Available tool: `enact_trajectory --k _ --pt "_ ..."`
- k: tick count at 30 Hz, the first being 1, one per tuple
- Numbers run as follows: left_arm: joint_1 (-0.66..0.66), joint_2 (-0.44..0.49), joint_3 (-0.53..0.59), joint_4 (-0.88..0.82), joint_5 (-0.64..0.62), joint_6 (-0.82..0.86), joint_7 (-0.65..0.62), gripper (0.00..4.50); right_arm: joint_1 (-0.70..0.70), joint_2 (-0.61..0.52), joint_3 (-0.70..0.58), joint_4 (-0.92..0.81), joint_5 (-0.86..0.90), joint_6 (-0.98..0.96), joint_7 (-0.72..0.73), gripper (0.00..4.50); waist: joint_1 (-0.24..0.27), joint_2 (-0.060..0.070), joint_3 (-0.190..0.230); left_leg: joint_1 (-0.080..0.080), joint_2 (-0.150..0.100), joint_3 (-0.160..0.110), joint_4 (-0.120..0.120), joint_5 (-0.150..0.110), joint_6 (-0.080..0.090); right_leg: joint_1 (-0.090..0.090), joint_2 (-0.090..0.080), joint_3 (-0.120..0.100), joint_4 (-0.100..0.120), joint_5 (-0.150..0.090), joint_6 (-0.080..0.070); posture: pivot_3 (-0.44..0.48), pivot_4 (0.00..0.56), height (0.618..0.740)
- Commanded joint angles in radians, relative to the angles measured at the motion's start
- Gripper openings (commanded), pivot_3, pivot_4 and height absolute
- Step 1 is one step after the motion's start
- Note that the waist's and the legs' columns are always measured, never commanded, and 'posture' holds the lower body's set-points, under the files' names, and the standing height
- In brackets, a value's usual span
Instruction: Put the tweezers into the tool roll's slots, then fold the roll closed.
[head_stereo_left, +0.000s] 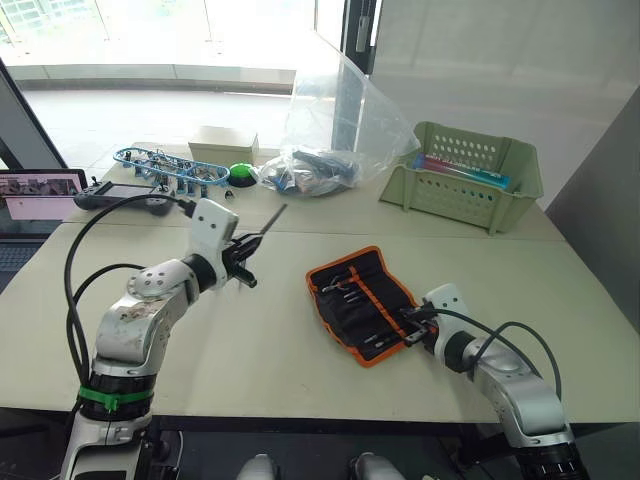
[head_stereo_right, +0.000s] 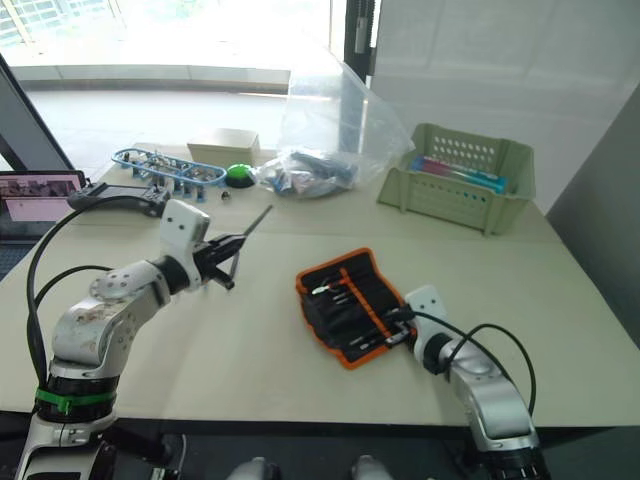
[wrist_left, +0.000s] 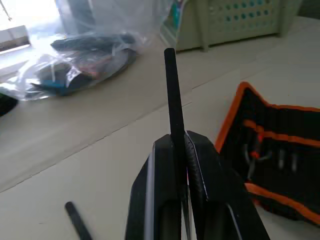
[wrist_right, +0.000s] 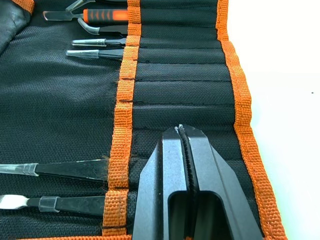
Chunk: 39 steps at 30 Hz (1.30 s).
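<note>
We are holding one of the tweezers (wrist_left: 174, 95) in our left gripper (head_stereo_left: 243, 262), its fingers pinched tight on the lower end so the slim dark shaft is sticking up and out, left of centre in the left eye view and well clear of the table (head_stereo_left: 300, 350). The tool roll (head_stereo_left: 362, 303) is lying open at centre right, orange edging all round, with several tools already sitting in the slots (wrist_right: 180, 75). In the right wrist view we are seeing four empty pockets in the middle of the row, between filled ones on either side.

Our right gripper (wrist_right: 183, 131) is resting on the roll's near edge with its fingers pressed together, seemingly pinning the fabric down.

To do this step well, we judge we should be keeping that right gripper pressing while we carry the tweezers across to the roll, lining the free tip up with one of the empty pockets and sliding it in along the pocket's length, not across it. A second dark piece (wrist_left: 77, 225) is lying on the table near our left gripper; we cannot tell whether it is another pair.
</note>
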Motion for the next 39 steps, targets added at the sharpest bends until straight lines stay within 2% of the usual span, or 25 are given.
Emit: enact_trajectory --k 1,4,9,17,24,39 --pt "-0.076 0.020 -0.078 -0.014 -0.041 0.073 -0.089 0.03 0.044 -0.004 0.029 0.047 -0.013 0.072 -0.006 0.00 0.000 0.000 0.000 0.000 0.000 0.000 0.000 0.000 0.000 0.000 0.000 0.000 0.000 0.000 0.000 0.000 0.150 0.740" --pt "-0.132 0.057 -0.180 0.005 -0.043 0.165 -0.160 0.03 0.075 -0.008 0.027 0.011 -0.007 0.078 -0.008 0.00 0.002 0.000 0.000 0.000 0.000 0.000 0.000 0.000 0.000 0.001 0.000 0.000 0.000 0.000 0.000 0.000 0.150 0.740" --pt "-0.218 0.083 -0.296 0.034 -0.026 0.268 -0.201 0.03 0.117 -0.009 0.026 -0.054 0.000 0.070 -0.008 0.00 0.003 0.000 0.000 0.000 -0.001 -0.002 0.000 0.000 0.000 0.001 0.000 0.000 0.000 -0.002 0.001 0.000 0.150 0.740" --pt "-0.331 0.062 -0.508 0.118 0.053 0.295 -0.270 0.03 0.167 0.029 0.050 -0.056 -0.016 0.084 -0.046 0.00 0.000 0.000 0.000 0.000 -0.001 -0.003 0.000 0.000 0.000 0.001 0.001 -0.001 0.000 -0.003 -0.001 0.000 0.150 0.740" --pt "-0.400 0.004 -0.586 0.221 0.129 0.291 -0.263 0.03 0.158 0.048 0.051 -0.048 -0.017 0.096 -0.070 0.00 0.000 -0.001 0.000 0.001 -0.001 -0.003 0.000 0.000 0.000 0.001 0.001 0.000 0.001 -0.003 -0.001 0.000 0.150 0.740" --pt "-0.399 -0.104 -0.622 0.324 0.242 0.219 -0.244 0.03 0.168 0.061 0.057 -0.091 -0.010 0.104 -0.102 0.00 -0.002 -0.001 0.000 0.001 -0.001 -0.004 0.000 0.000 0.000 0.001 0.001 0.000 0.002 -0.003 -0.001 0.000 0.150 0.740"
